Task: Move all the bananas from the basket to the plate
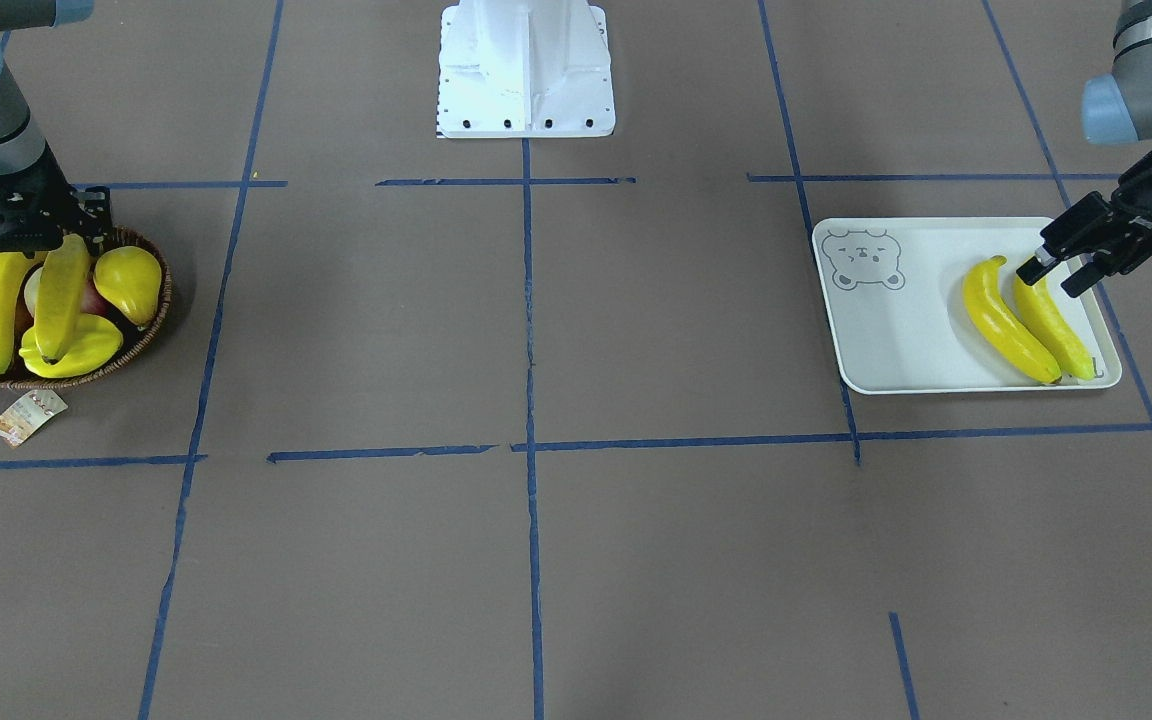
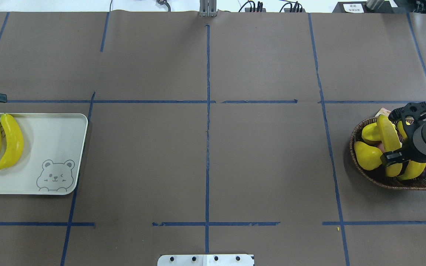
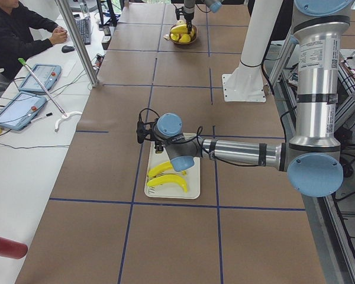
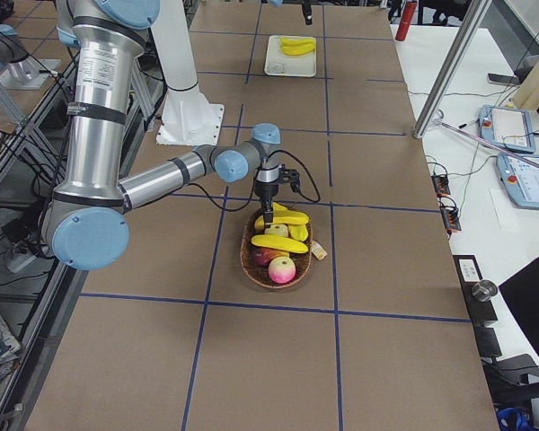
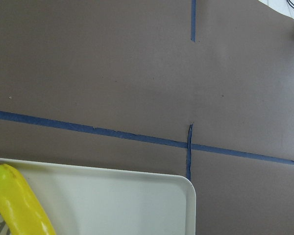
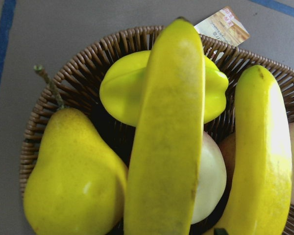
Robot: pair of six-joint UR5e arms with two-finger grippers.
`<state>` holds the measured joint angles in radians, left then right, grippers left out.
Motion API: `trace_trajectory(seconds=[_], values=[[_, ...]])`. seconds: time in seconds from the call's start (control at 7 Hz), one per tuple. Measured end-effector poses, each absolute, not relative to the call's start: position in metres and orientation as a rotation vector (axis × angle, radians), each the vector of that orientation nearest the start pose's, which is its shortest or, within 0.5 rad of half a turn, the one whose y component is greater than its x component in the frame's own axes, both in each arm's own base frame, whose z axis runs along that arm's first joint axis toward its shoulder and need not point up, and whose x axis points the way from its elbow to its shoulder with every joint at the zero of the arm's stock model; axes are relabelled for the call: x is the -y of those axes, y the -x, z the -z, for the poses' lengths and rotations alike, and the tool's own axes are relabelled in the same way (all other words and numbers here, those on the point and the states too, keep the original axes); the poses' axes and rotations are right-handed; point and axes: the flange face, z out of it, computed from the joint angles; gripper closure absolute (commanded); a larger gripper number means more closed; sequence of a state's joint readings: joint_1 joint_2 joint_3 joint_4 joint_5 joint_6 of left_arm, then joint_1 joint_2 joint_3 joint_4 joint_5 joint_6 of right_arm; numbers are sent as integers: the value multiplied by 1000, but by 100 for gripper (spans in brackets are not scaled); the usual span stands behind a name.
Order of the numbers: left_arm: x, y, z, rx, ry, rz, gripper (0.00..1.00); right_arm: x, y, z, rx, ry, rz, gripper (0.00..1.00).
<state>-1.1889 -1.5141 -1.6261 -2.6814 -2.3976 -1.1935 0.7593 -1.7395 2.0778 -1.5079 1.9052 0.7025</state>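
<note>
Right fingers (image 2: 392, 158) were part open around one long glossy yellow banana (image 1: 61, 295) over the dark woven wicker basket (image 1: 151, 330). Left fingers (image 1: 1034, 268) stood open over two bananas (image 1: 1006, 322) on the off-white rectangular plate (image 1: 896, 340)

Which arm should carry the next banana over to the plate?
Right. The right tool is over the basket, part open around a banana; the left tool hangs open at the plate, far across the table.
</note>
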Motion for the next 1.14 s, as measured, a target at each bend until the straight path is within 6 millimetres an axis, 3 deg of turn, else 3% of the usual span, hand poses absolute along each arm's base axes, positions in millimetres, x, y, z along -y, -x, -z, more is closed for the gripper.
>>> trace_trajectory(seconds=[0.14, 0.43, 0.86, 1.14], values=[[461, -121, -528, -1250, -210, 243, 1, 367, 241, -499, 513, -62, 174, 79], [461, -120, -531, -1248, -207, 245, 1, 368, 239, -498, 515, -63, 170, 96], [461, -121, -534, -1245, -202, 248, 1, 378, 210, -485, 531, -70, 125, 100], [462, -121, -535, -1244, -201, 247, 1, 383, 151, -443, 518, -47, 185, 99]])
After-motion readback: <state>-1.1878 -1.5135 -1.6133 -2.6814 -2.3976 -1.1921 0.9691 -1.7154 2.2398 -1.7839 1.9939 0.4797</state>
